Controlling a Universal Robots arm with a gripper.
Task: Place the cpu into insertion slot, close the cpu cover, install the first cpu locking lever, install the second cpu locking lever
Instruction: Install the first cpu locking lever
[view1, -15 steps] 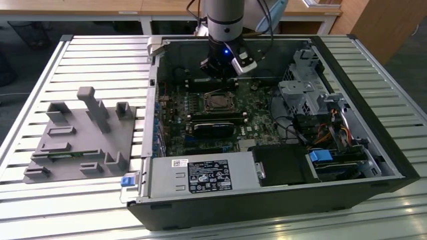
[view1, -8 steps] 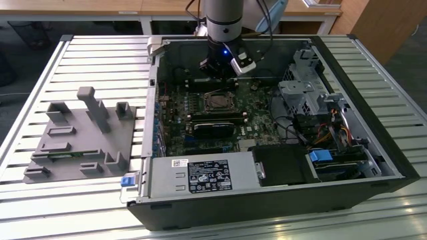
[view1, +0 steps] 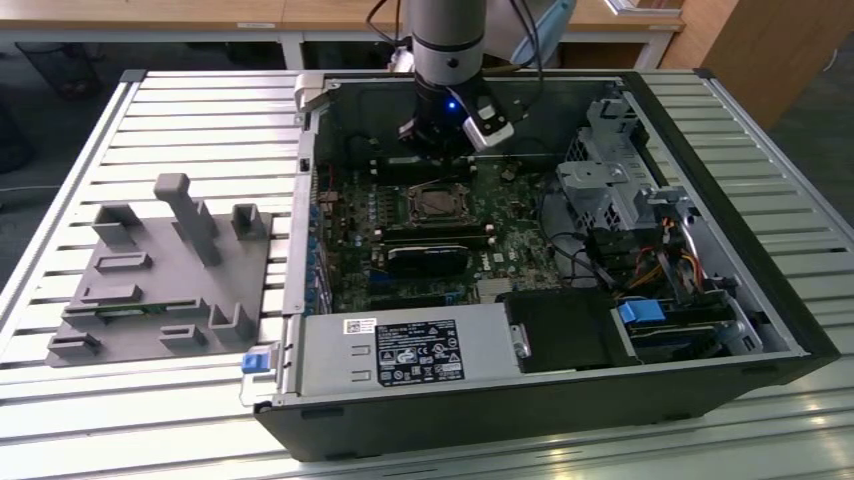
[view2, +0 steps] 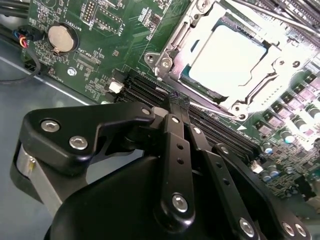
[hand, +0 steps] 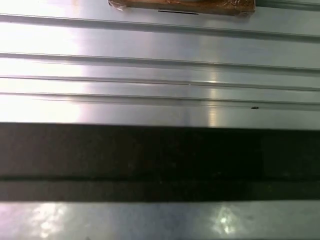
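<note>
Hovering inside the open black computer case (view1: 747, 330), the black two-finger claw (view2: 178, 100) hangs over the green circuit board (view2: 110, 30) with its fingers pressed together and nothing between them. Just ahead of the fingertips, in the second wrist view, sits the cpu (view2: 227, 57), a small flat square chip with a pale silvery metal top, already lying in the insertion slot (view1: 435, 203), the dark square socket with a thin silver rim. Around the chip lies the cpu cover (view2: 172, 47), a thin silver frame plate with a square window, which looks lowered over the socket. A thin silver wire lever (view2: 210, 107) runs right under the fingertips, between the chip and the long black memory slots (view2: 150, 92).

Judging by that, the lever work is in hand. To do it well, the closed tips should bear on the wire itself, pushing steadily down and sideways, and stay off the chip and the board's small parts.
</note>
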